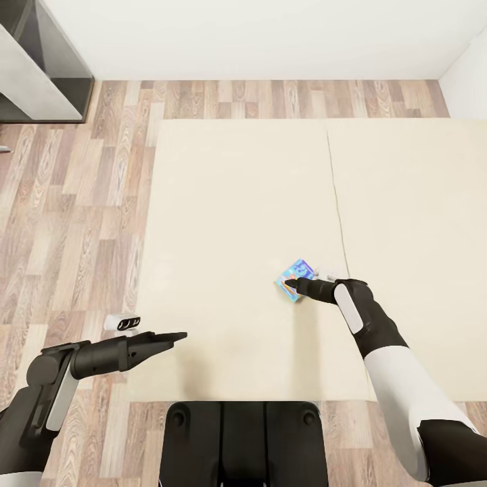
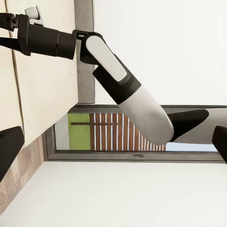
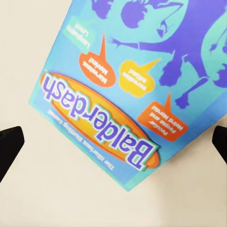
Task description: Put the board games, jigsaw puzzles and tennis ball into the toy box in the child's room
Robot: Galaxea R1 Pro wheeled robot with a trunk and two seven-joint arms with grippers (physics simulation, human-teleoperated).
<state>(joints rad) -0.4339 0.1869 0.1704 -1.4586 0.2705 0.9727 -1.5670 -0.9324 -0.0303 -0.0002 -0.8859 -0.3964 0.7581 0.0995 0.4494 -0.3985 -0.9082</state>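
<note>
Base: my dark base [image 1: 243, 439] sits nearest the head camera, right against the near edge of the bed [image 1: 237, 203].
Bed: plain cream mattress in two sections, a seam running between them; wood-plank floor [image 1: 67, 223] beside and beyond it, a white wall behind.
Board game: small blue box [image 1: 295, 277] printed "Balderdash", lying flat on the bed close to the seam, on the section nearer my left arm. In my right wrist view the board game [image 3: 137, 90] has orange and yellow speech bubbles and purple figures on its lid.
Right fingers: my right fingers [image 1: 292, 283] reach over the bed and hover above the box. In the right wrist view the two dark tips [image 3: 9, 146] stand wide apart, one on each side of the box, with cream mattress visible between them and the cardboard. They are spread, not pinching.
Left fingers: my left fingers [image 1: 177, 336] hover just over the bed's near corner, well apart from the box. In the left wrist view the tips [image 2: 9, 146] show at opposite edges, spread and holding nothing.
Left wrist: a small white piece with dark holes [image 1: 122, 323] is part of my left arm, above the planks just beside the bed.
</note>
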